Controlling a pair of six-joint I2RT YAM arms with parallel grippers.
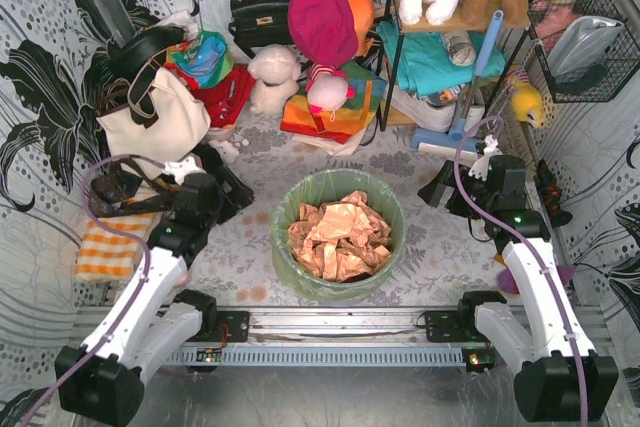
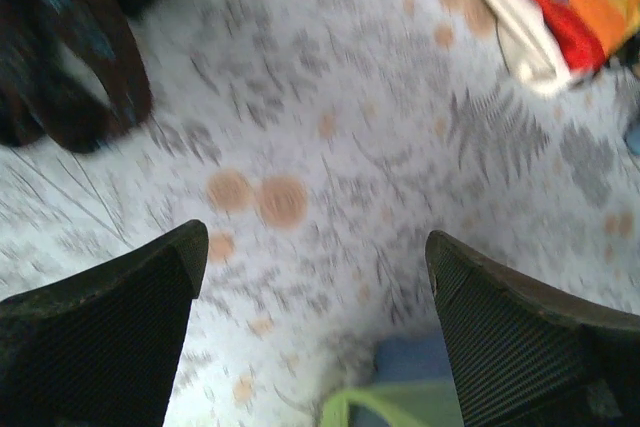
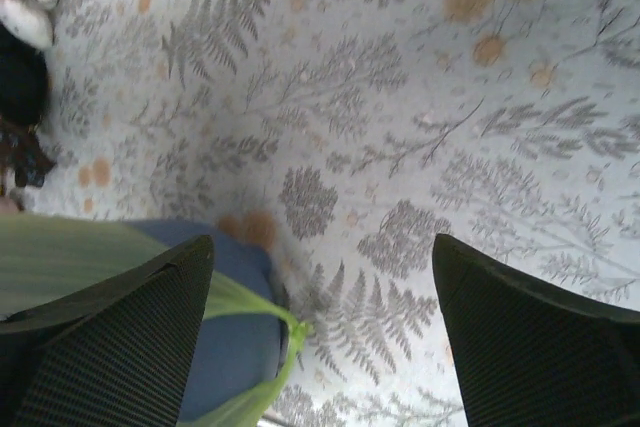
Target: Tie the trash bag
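From above, the trash bag (image 1: 338, 235) sits between the left gripper (image 1: 222, 190) and the right gripper (image 1: 443, 189), apart from both.

Left wrist, blurred: jaws apart and empty. The green edge (image 2: 385, 409) low between the fingers is probably the bag.

Right wrist: jaws apart, a handle strip (image 3: 262, 319) just inside one finger.

The bag looks thin, light and slippery, so the strips are the place to pinch.

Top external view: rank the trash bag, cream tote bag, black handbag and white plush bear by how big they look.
1. trash bag
2. cream tote bag
3. black handbag and white plush bear: about alike, so unranked; both sit farther back.
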